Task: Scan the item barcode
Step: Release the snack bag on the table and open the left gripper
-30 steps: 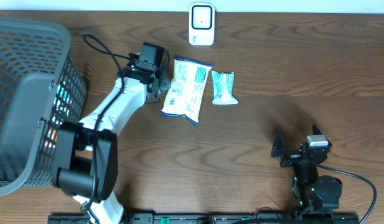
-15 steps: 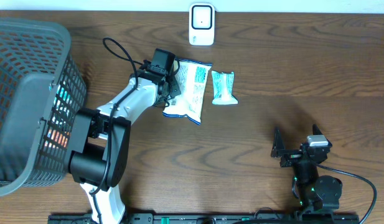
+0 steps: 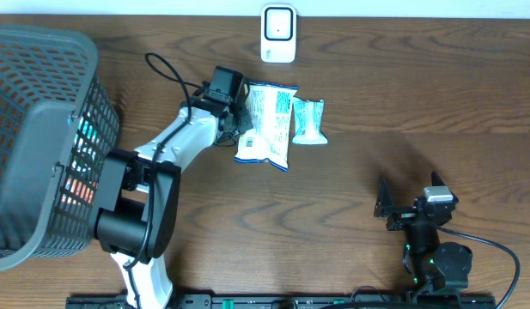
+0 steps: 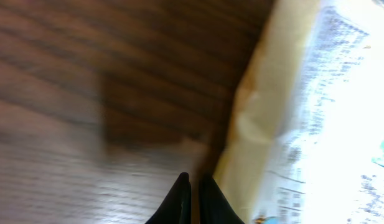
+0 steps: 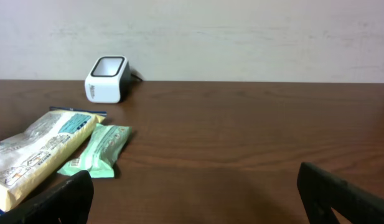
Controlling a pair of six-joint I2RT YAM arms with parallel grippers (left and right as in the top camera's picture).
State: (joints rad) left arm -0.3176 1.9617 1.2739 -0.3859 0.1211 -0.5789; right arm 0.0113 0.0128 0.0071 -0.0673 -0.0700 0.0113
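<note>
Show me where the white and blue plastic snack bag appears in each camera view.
Overhead: the white and blue plastic snack bag lies upper centre, below the white box-shaped scanner.
Left wrist: the bag, blurred, fills the right side, beside the shut left tool.
Right wrist: the bag is in the lower left corner.
Shared landmark: the small green plastic packet beside the bag, seen in overhead and right wrist only.
</note>
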